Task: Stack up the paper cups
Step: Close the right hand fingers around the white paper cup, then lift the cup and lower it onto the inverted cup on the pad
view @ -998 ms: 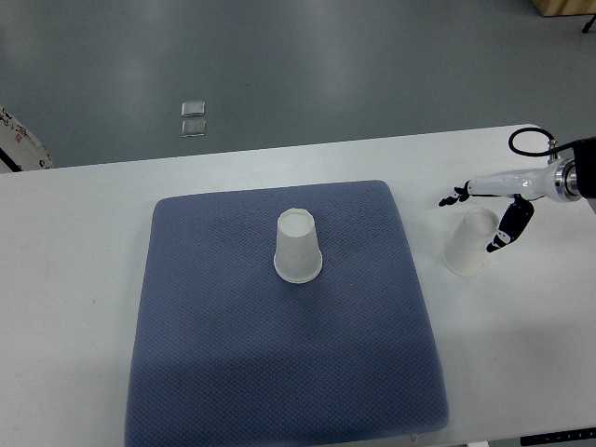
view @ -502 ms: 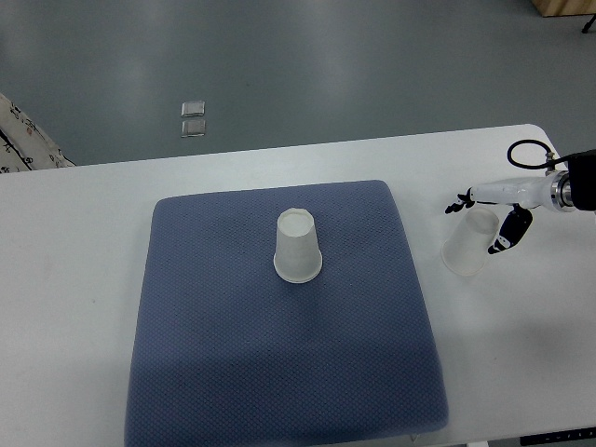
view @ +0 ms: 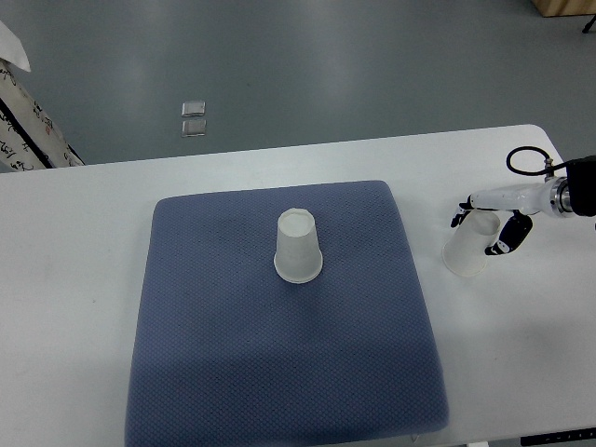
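Note:
One white paper cup (view: 298, 246) stands upside down near the middle of the blue mat (view: 279, 354). A second white paper cup (view: 468, 246) stands upside down on the white table, right of the mat. My right hand (view: 484, 223) comes in from the right edge and reaches over this cup's top. Its thumb is at the cup's right side and its other fingers (view: 507, 238) at the far left side, close against the cup but with no firm grasp to be seen. My left arm is out of view.
The white table (view: 84, 242) runs across the view, with grey floor beyond its far edge. A person's patterned garment (view: 28, 130) shows at the upper left edge. Two small square floor plates (view: 194, 119) lie behind the table.
My right hand has drawn its fingers in closer around the right cup and moved slightly down. The garment at the upper left has moved further into view. Both cups stayed put.

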